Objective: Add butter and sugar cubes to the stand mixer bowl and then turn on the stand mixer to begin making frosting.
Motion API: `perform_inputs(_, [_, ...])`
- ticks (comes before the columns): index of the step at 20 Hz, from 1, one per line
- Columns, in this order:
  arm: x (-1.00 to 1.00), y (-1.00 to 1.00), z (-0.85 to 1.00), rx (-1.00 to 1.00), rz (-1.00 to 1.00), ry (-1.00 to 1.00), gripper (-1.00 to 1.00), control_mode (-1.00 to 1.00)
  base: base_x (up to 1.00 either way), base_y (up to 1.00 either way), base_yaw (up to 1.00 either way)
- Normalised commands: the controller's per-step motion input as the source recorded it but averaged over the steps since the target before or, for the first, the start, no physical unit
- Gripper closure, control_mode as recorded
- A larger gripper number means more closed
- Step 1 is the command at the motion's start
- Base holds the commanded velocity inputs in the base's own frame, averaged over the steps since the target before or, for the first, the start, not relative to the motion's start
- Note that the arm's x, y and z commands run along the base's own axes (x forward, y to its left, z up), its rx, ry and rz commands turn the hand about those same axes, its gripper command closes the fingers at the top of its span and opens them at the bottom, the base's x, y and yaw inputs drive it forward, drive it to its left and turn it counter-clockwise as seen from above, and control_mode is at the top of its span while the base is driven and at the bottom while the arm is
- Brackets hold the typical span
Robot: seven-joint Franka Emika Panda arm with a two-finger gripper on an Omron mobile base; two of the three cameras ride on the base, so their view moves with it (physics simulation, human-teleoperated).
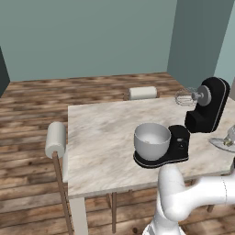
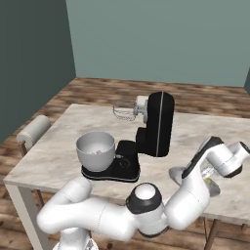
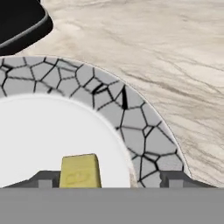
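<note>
Table carries the stand mixer, head tilted up, with the stand mixer bowl on its base. Right of the mixer sits the plate holding the butter. Jaws straddle the stick, spread apart, not yet grasping. Best to centre on it, then squeeze squarely.

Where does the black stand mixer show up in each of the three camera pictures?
Left base view: the stand mixer stands at right of centre on the table, head tilted back.
Right base view: near the middle, behind the arm.
Hand view: a black corner at top left looks like its base.
Shared landmark: the marble table, which appears in all three views.
</note>
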Motion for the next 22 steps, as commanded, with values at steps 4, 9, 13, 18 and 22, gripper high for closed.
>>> perform_inputs(4, [-0.46,-0.58,-0.49,0.03,-0.13,0.05,1.00,-1.00,0.00,0.00,0.00])
perform_inputs(9, [-0.38,-0.48,-0.34,0.01,-0.10,0.01,1.00,-1.00,0.00,0.00,0.00])
perform_inputs(13, [-0.26,-0.09,-0.08,0.00,-0.08,0.00,1.00,-1.00,0.00,0.00,0.00])
perform_inputs(18, [-0.10,0.00,0.14,0.00,-0.07,-0.03,1.00,-1.00,0.00,0.00,0.00])
perform_inputs(22, [-0.45,0.11,0.66,0.00,-0.04,-0.13,1.00,-1.00,0.00,0.00,0.00])
